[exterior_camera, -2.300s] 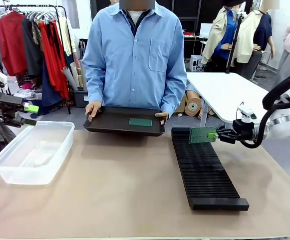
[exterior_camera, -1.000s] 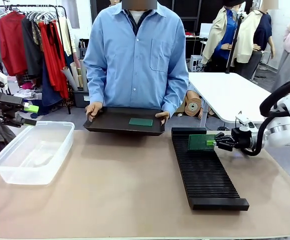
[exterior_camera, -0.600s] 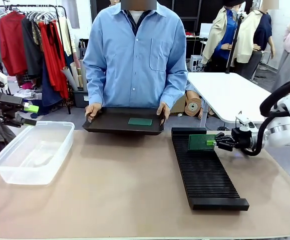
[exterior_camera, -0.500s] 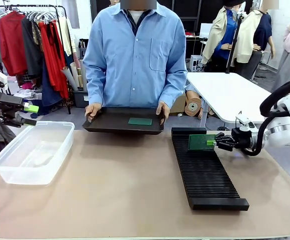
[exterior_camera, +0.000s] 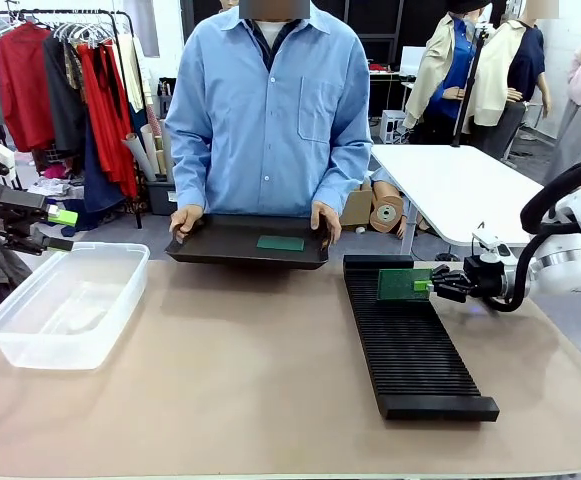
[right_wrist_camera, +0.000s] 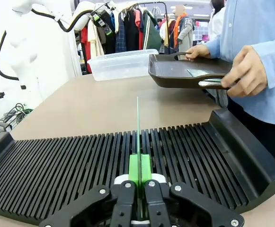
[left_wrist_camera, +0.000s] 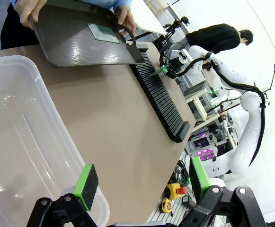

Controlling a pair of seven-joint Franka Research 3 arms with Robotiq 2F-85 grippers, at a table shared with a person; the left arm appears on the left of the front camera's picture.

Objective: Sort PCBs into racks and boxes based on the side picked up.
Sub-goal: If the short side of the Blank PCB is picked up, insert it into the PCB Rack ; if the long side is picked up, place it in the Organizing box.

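We count two PCBs, one slotted black rack point(exterior_camera: 410, 350), one clear plastic tub point(exterior_camera: 65, 300), one smooth black tray point(exterior_camera: 230, 243), two grippers and a person's two hands. The rack runs from its near end, well on our side of the right gripper point(exterior_camera: 425, 285), to its far end just beyond that gripper. The gripper's green pads are pressed together on the edge of one PCB point(exterior_camera: 402, 284), which stands upright on its long edge directly ahead of the fingertips. In the right wrist view its lower edge meets a slot near the rack's far end. The right arm comes in level from the side, its fingers pointing across the rack. Far across the table, the left gripper point(exterior_camera: 60, 230) hangs with its fingers spread wide and holding nothing, the tub just below and ahead of it. Beyond both grippers the person's left hand point(exterior_camera: 326, 218) and right hand point(exterior_camera: 185, 218) grip the tray's ends. The second PCB point(exterior_camera: 281, 243) lies flat on it.
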